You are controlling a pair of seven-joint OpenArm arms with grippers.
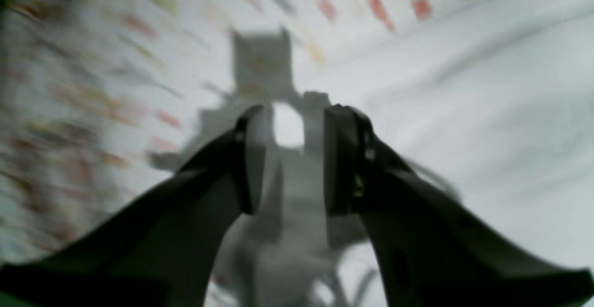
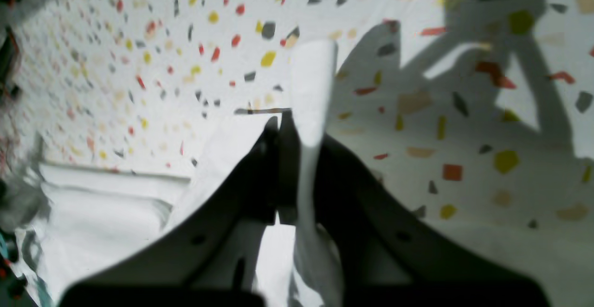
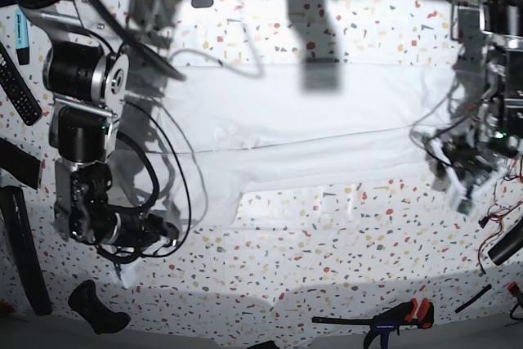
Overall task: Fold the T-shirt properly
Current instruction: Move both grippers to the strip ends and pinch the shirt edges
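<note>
Between right fingers (image 2: 260,167): T-shirt (image 2: 312,93) fold.

The white surface (image 3: 327,243) is speckled all over with red, yellow and grey chips. A black clamp with red handles (image 3: 392,320) lies on its near edge. Over at the far left edge sit a black remote (image 3: 18,87) and a light blue marker (image 3: 22,38). A black handle-shaped piece (image 3: 96,308) rests at the near left corner.
</note>
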